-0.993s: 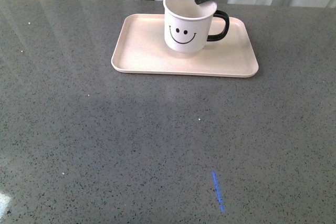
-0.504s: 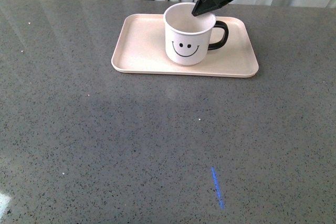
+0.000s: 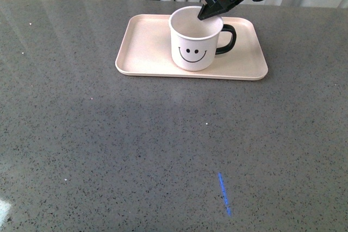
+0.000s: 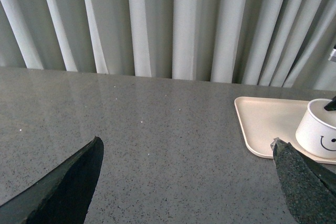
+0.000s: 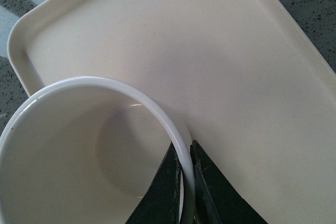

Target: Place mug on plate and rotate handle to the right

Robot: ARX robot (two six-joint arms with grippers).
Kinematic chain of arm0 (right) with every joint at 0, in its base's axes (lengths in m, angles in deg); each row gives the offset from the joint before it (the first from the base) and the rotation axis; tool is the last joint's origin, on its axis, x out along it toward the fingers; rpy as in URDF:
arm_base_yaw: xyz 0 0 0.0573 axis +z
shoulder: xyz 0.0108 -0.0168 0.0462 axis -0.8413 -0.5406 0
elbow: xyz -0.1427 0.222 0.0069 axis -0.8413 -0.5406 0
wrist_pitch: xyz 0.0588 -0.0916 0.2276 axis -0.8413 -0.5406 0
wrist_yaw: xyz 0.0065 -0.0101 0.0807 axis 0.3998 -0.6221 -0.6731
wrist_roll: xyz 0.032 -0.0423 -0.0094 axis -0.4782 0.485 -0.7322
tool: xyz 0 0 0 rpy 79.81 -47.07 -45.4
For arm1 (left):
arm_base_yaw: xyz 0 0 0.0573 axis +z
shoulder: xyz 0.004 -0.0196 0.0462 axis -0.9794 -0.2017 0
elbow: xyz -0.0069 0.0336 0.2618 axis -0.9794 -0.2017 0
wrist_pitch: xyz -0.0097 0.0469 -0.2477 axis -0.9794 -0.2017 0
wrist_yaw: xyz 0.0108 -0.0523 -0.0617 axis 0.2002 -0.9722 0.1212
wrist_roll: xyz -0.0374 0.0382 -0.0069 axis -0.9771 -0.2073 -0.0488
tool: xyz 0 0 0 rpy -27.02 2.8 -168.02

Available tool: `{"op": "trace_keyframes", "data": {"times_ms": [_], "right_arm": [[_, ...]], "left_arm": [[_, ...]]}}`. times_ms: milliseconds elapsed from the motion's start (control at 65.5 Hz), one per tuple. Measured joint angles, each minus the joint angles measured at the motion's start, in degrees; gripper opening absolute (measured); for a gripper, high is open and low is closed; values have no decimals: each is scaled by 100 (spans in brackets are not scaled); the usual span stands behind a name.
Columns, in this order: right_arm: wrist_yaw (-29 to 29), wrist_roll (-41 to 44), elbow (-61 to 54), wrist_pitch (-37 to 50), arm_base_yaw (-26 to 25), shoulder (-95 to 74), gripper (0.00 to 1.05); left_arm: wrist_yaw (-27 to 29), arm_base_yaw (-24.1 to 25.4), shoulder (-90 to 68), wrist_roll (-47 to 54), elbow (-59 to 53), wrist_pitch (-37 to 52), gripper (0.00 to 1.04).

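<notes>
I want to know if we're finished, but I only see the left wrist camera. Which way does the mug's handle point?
Observer: In the front view the handle points right.
Kid: Is a claw holding the mug?
Observer: Yes, the right claw pinches its rim, one finger inside, one outside.
Kid: Anything in it?
Observer: No, the right wrist view shows it is empty.

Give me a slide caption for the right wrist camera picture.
Right gripper pinches the rim of the white mug, one finger inside, one outside, with the pale plate beneath.
</notes>
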Motion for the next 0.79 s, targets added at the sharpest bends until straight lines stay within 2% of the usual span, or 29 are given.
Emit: {"op": "trace_keyframes", "data": {"times_ms": [458, 565, 794], "right_arm": [[55, 116, 35, -17, 7, -11, 3], [105, 210, 105, -28, 7, -44, 29], [105, 282, 162, -37, 4, -46, 62]], "left_arm": [[0, 0, 0, 0, 0, 0, 96], [0, 0, 0, -2, 0, 0, 96], [0, 0, 0, 0, 0, 0, 96]]}}
